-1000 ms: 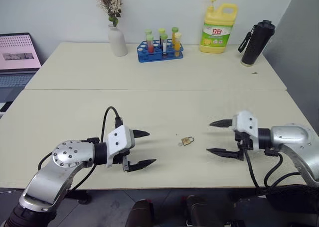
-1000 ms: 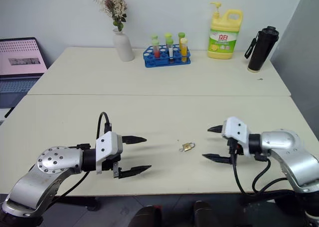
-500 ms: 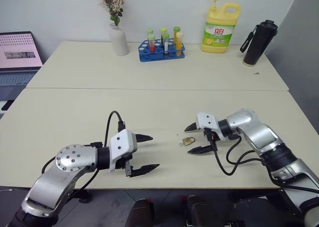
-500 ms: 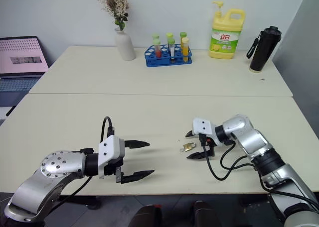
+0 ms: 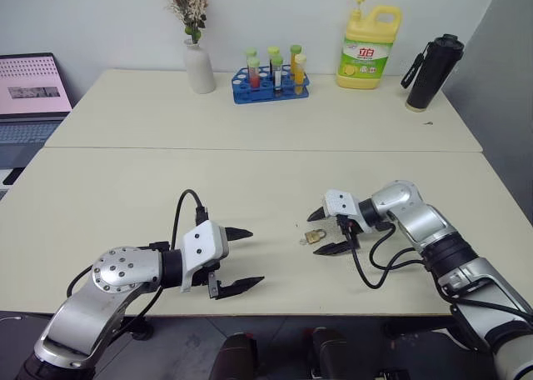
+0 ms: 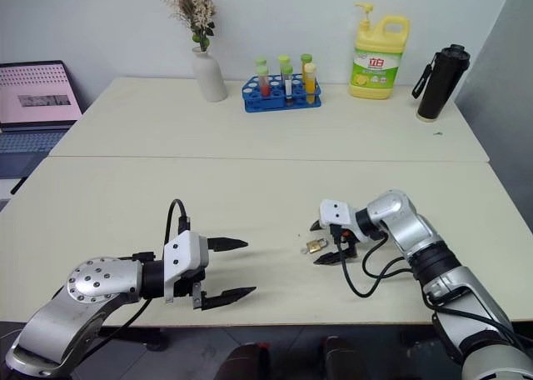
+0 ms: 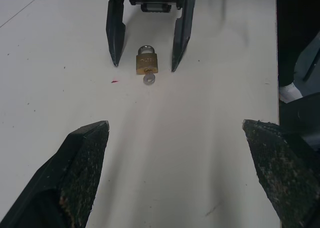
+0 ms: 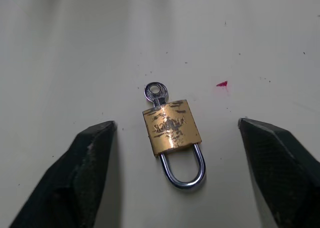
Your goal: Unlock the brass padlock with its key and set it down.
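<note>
The padlock lies flat on the table, shackle closed, with the key in its keyhole. The right gripper straddles the padlock, one finger on each side, jaws apart and touching nothing. The left gripper is open and empty, well apart from the padlock with bare tabletop between. The table's near edge runs well clear of the padlock.
</note>
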`<action>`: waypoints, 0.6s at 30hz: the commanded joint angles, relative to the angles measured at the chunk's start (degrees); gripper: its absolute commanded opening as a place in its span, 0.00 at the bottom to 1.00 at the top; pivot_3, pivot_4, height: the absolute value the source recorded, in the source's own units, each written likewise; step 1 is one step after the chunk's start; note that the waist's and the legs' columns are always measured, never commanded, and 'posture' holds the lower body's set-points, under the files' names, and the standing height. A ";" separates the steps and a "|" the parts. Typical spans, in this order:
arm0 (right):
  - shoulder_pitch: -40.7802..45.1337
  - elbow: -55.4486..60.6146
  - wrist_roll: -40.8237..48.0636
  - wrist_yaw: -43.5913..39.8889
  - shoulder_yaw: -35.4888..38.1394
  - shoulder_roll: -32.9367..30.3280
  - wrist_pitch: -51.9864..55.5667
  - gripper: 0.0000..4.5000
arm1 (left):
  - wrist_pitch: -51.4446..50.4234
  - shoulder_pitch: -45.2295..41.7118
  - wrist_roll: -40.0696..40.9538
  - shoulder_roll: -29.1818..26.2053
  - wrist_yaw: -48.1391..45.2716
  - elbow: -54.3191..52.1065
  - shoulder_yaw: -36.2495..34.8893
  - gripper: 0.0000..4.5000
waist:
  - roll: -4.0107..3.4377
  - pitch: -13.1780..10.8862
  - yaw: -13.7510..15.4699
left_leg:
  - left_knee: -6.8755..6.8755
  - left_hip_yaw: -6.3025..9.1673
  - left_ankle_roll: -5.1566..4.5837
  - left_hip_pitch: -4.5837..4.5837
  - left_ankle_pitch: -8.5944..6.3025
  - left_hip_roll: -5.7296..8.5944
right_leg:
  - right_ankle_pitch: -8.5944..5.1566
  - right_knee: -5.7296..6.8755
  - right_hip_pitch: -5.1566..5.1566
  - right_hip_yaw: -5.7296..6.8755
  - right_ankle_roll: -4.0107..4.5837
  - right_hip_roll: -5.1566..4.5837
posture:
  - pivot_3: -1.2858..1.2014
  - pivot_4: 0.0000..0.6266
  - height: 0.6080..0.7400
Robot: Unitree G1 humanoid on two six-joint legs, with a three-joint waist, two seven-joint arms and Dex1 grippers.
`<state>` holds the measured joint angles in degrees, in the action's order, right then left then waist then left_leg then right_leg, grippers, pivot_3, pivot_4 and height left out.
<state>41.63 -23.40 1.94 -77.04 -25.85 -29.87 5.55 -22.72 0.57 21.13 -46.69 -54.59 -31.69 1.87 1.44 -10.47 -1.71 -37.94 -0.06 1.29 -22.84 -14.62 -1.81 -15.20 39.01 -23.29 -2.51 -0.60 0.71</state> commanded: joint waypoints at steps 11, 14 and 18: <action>-2.90 5.32 -2.67 3.43 2.10 -1.53 -3.70 0.21 | 2.69 -1.81 -1.30 0.62 -1.12 1.26 1.20 1.00 | 0.00 0.01 0.01 | -0.01 -0.01 0.00 0.08 0.00 0.01 | -0.01 0.04 0.06 0.00 -0.03 0.00 | 0.52 0.24 1.00; -4.67 10.41 -2.54 5.87 3.78 -2.59 -3.01 0.21 | 2.90 -2.63 -1.31 1.17 -1.13 2.37 1.54 1.00 | 0.00 0.00 0.08 | -0.01 -0.01 0.00 0.06 0.00 0.01 | -0.02 0.04 0.05 0.00 -0.05 0.00 | 0.52 0.24 1.00; -7.78 17.68 -4.03 11.01 6.13 -4.21 -3.00 0.21 | 1.63 -4.25 -0.13 3.30 0.16 3.57 1.19 1.00 | 0.00 0.00 0.12 | -0.02 0.01 0.00 -0.01 0.00 0.06 | -0.04 0.03 0.03 0.01 -0.07 0.00 | 0.52 0.24 1.00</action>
<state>34.05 -9.89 -1.74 -68.19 -22.19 -33.38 2.69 -21.03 -2.93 20.14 -43.82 -55.19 -27.76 3.61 1.44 -10.46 -1.59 -37.96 -0.06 1.29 -22.84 -14.62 -1.75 -15.24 39.03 -23.27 -2.51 -0.68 0.70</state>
